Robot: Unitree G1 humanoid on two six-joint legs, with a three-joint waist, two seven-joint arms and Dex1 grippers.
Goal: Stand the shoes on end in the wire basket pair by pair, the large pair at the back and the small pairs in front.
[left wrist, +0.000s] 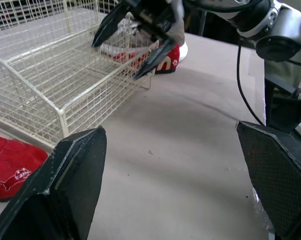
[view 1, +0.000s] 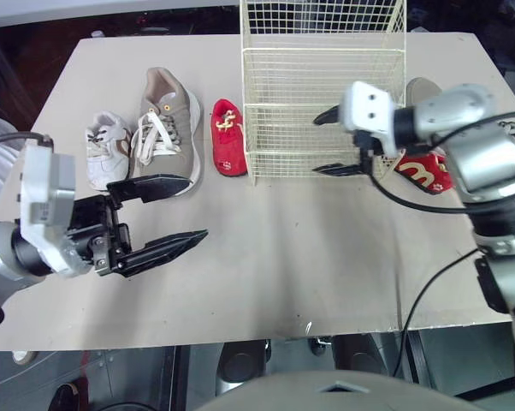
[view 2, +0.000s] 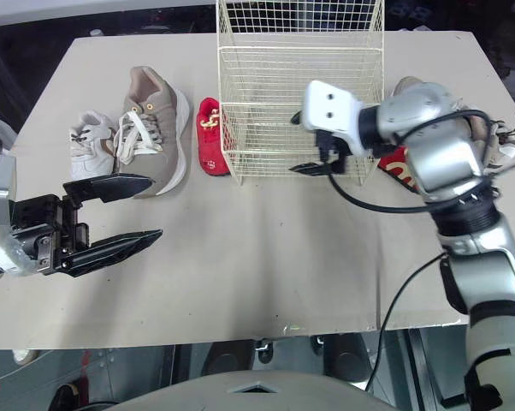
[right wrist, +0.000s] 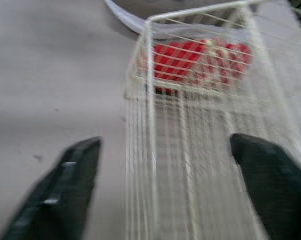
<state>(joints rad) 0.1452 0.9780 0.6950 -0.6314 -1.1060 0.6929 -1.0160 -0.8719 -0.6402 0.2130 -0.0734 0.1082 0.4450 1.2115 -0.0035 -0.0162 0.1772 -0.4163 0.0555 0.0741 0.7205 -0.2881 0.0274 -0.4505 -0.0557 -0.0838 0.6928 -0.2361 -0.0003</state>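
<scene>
Opening step — wire basket (view 1: pixel 322 51), upper centre, empty. Left hand (view 1: pixel 198 207), lower left, and right hand (view 1: pixel 317 145), centre right: agape, holding nothing. Next, likely — grasp tan sneaker (view 1: pixel 163 128).

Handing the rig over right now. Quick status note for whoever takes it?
Left pincer: open, empty, over the table front left.
Right pincer: open, empty, at the front right corner of the basket.
Left of the basket: white shoe, tan shoe and red shoe, lying flat.
Right of it: second red shoe and second tan shoe, both partly hidden.
Done: nothing, no shoe is in the basket.
Left: every pair, tan at the back, small ones in front.
</scene>
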